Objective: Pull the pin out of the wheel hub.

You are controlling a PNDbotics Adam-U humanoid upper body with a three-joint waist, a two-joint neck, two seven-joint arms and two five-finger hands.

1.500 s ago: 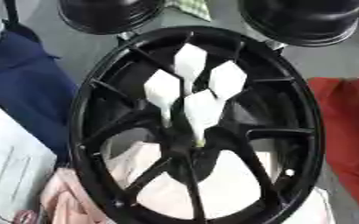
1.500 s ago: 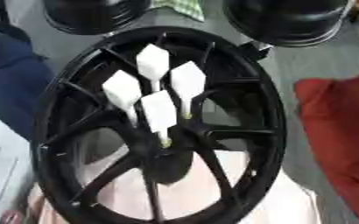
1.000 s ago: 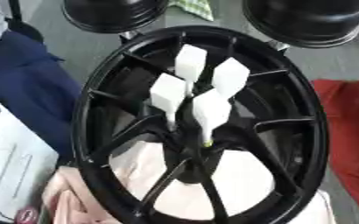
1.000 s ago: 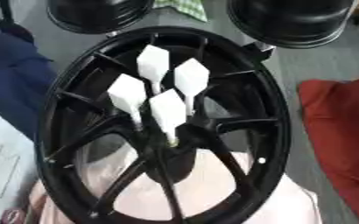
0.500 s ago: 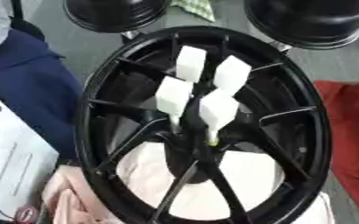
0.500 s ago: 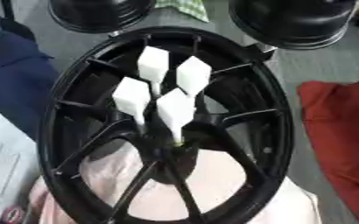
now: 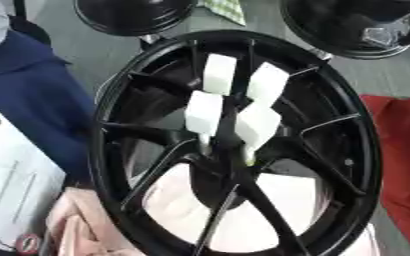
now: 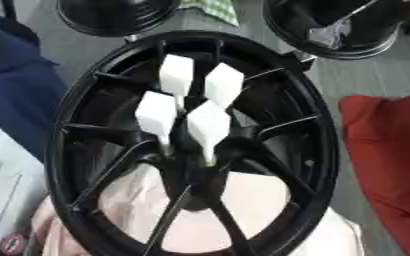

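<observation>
**A:** What have I got on the screens? How far along are we?

**B:** From where I sit, not far. The wheel fills both views, black, spokes running in to the hub near the middle. Four white-capped pins stand at the hub: far left pin, far right pin, near left pin, near right pin. All four look seated, so I judge the pull not yet done.

**A:** And my hands?

**B:** Only the right hand shows, over the right tub in both views, and I can't tell whether its fingers are apart or together. Nothing is touching any pin.

**A:** What's around the wheel?

**B:** Largest first: a blue cloth on the left, a red cloth on the right, a pink cloth under the near spokes, white paper at the near left. Two black tubs sit at the far edge, the left tub and the right tub.

**A:** Do the two eyes differ?

**B:** A little. The right eye shows more of the red cloth. The left eye shows more of the paper and blue cloth. In both, the near right pin has a yellowish tip; what that is, I can't say.

**A:** So what's left?

**B:** Everything, I think: bring a hand in, close on a cap, draw it out.
</observation>
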